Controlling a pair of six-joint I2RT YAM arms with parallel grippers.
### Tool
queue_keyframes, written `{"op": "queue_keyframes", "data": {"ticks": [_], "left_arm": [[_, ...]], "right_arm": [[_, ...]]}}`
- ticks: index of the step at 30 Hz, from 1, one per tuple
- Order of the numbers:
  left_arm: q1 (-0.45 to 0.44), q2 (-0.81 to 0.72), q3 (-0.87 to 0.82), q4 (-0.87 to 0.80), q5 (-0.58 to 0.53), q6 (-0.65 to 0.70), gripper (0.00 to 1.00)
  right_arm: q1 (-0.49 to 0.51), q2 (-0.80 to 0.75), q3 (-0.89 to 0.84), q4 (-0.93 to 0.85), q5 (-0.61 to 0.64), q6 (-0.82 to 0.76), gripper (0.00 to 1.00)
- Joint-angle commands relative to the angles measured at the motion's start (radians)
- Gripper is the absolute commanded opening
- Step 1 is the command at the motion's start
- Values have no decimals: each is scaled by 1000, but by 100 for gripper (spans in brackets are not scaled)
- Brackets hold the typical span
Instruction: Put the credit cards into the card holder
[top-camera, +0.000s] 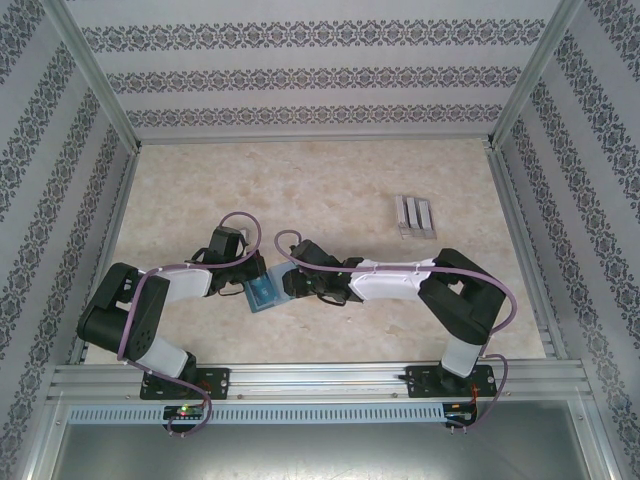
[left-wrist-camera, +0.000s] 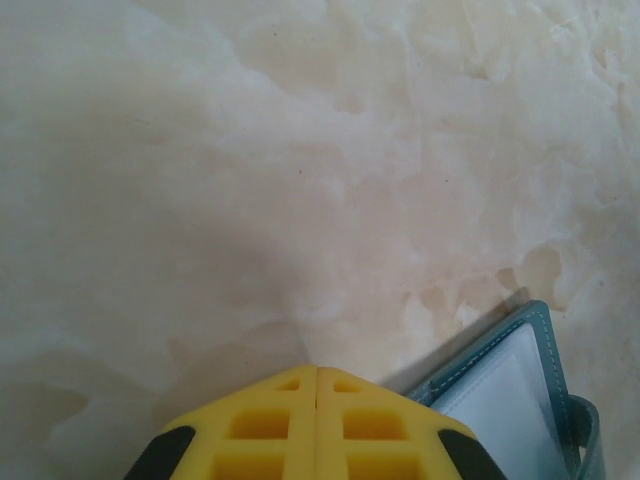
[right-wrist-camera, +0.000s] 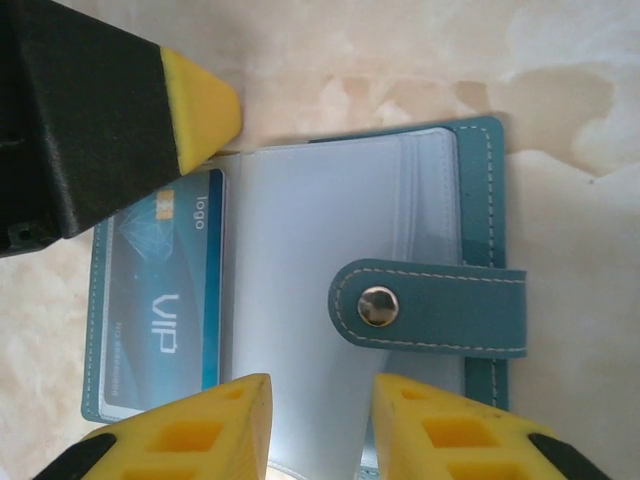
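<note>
The teal-blue card holder (top-camera: 262, 294) lies open on the table between the two arms. In the right wrist view its pale inner leaves (right-wrist-camera: 300, 260) are spread, and the strap with the round snap button (right-wrist-camera: 378, 306) lies across them. A blue card marked VIP (right-wrist-camera: 160, 300) sits in the left-hand pocket. My right gripper (right-wrist-camera: 320, 405) is open, its fingers either side of a pale leaf. My left gripper (left-wrist-camera: 317, 375) is shut on the holder's edge, and its tip (right-wrist-camera: 205, 105) rests at the holder's far left corner (left-wrist-camera: 510, 375). Red, dark and white cards are out of view.
A clear three-slot stand (top-camera: 413, 216) sits at the back right of the marbled tabletop (top-camera: 330, 190). Patterned walls and metal rails (top-camera: 520, 250) close in the table on three sides. Both arms (top-camera: 400, 280) reach in towards the centre front.
</note>
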Motion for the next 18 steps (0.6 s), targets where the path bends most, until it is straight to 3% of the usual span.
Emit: {"op": "queue_keyframes", "data": {"ticks": [1,18], "left_arm": [[-21,4,-18,-58,25,-5,0],[-19,-70,-17,-120,-16,16,0]], "right_arm": [[20,30,31,51,-38,4,33],[30,79,76,100,-103,-37,36]]}}
